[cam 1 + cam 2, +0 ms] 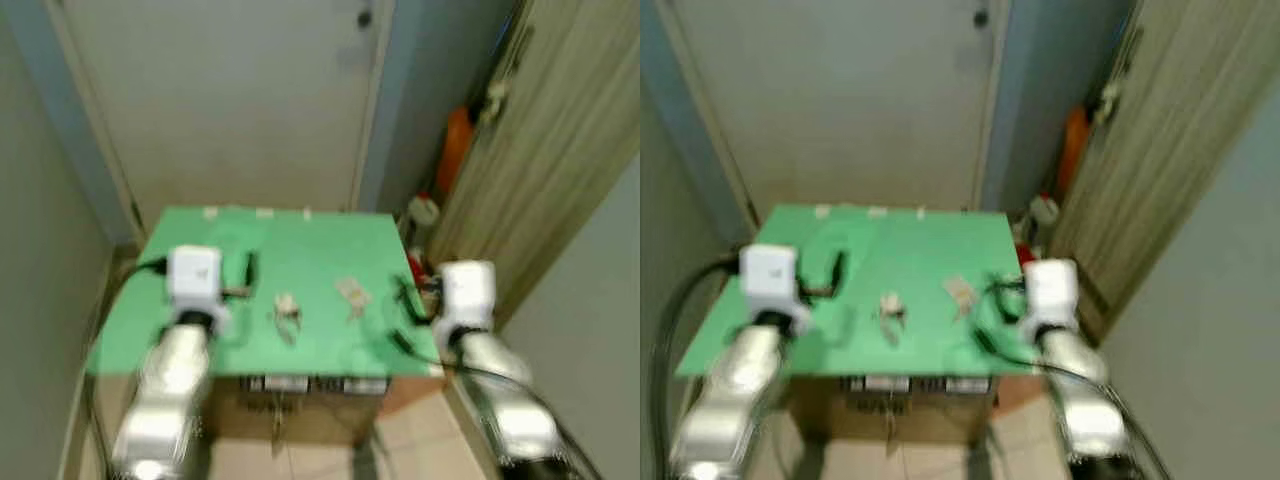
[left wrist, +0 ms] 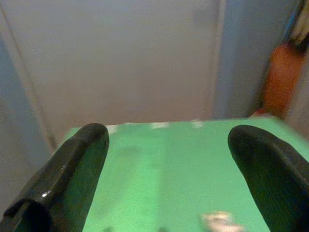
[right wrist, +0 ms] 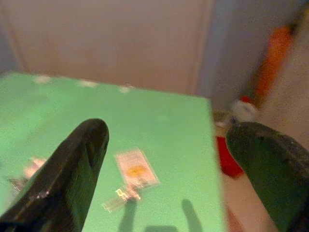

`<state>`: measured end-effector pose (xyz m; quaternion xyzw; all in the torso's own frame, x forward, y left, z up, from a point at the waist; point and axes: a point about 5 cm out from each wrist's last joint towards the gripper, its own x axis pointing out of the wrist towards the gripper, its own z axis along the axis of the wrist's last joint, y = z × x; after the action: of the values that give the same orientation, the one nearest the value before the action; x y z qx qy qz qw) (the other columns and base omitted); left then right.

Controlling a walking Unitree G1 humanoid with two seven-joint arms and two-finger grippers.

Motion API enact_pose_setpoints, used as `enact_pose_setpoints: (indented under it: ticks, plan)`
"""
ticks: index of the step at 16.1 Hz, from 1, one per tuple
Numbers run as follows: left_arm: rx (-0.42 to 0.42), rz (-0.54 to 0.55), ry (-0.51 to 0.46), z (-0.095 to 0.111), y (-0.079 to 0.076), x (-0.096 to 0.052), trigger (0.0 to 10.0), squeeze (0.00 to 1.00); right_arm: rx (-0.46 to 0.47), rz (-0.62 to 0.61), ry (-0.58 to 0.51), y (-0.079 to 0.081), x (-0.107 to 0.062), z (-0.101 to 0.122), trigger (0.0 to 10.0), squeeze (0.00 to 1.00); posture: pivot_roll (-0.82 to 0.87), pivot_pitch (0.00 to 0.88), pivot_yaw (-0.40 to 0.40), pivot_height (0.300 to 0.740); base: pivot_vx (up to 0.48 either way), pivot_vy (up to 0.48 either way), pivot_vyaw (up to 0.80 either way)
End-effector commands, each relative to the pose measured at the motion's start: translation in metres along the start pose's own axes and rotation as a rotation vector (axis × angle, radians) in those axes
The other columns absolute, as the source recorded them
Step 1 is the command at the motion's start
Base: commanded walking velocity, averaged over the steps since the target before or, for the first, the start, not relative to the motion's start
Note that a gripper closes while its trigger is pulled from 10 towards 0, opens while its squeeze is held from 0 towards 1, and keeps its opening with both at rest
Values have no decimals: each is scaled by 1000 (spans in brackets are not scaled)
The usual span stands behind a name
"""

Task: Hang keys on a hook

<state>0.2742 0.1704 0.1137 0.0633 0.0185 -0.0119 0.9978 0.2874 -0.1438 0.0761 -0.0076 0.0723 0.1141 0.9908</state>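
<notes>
Two blurry key bunches [image 1: 287, 313] on flat green board [image 1: 300, 250].

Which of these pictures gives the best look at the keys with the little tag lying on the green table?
The right wrist view: the tagged keys lie close between the open right end effector fingers, tag and metal distinct. Both eye views show them as a small pale blur on the green table. In the left wrist view, a pale blur at the edge may be other keys.

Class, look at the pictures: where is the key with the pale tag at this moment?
The key with the pale tag lies on the green table top, right of centre, between the other small bunch of keys and the right hand.
</notes>
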Motion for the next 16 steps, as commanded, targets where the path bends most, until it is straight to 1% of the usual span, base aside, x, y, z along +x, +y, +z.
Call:
enact_pose_setpoints:
  ticks: [1,3,4,5,6,7,8,11,12,13,16]
  plan:
    - [30,-15,0,2,-6,8,10000,0,-18,-33,-2,-12,-3,2,10000,0,-24,0,-27,740,0,0,0]
    - [52,-20,12,3,-6,18,10000,0,-21,-23,-1,-10,-3,2,10000,0,-23,0,-31,740,0,0,0]
    - [59,-35,21,1,-7,23,10000,0,-22,-19,-2,-9,-3,3,10000,0,-24,0,-33,740,0,0,0]
    - [71,-44,31,-2,-6,32,10000,0,-25,-14,-3,-9,-3,3,10000,0,-26,0,-39,740,0,0,0]
    - [78,-45,33,-3,-5,36,10000,0,-28,-10,-3,-8,-4,4,10000,0,-33,0,-45,740,0,0,0]
    - [88,-41,42,-4,-3,41,10000,0,-37,-2,-5,-8,-5,5,10000,0,-41,0,-51,740,0,0,0]
    - [110,-15,86,-11,5,54,10000,0,-69,7,-4,-13,-13,8,10000,0,-67,0,-63,740,0,0,0]
    - [104,9,117,-18,8,61,10000,0,-86,-5,10,-22,-22,8,10000,0,-95,0,-76,740,0,0,0]
    - [100,3,153,-28,5,66,10000,0,-109,-27,25,-34,-34,9,10000,0,-162,31,-96,740,0,0,0]
    - [102,-26,178,-36,-1,67,10000,0,-130,-36,26,-41,-45,13,10000,0,-193,35,-94,740,0,0,0]
    - [114,-51,207,-44,-3,67,10000,0,-143,-41,12,-46,-56,23,10000,0,-233,46,-89,740,0,0,0]
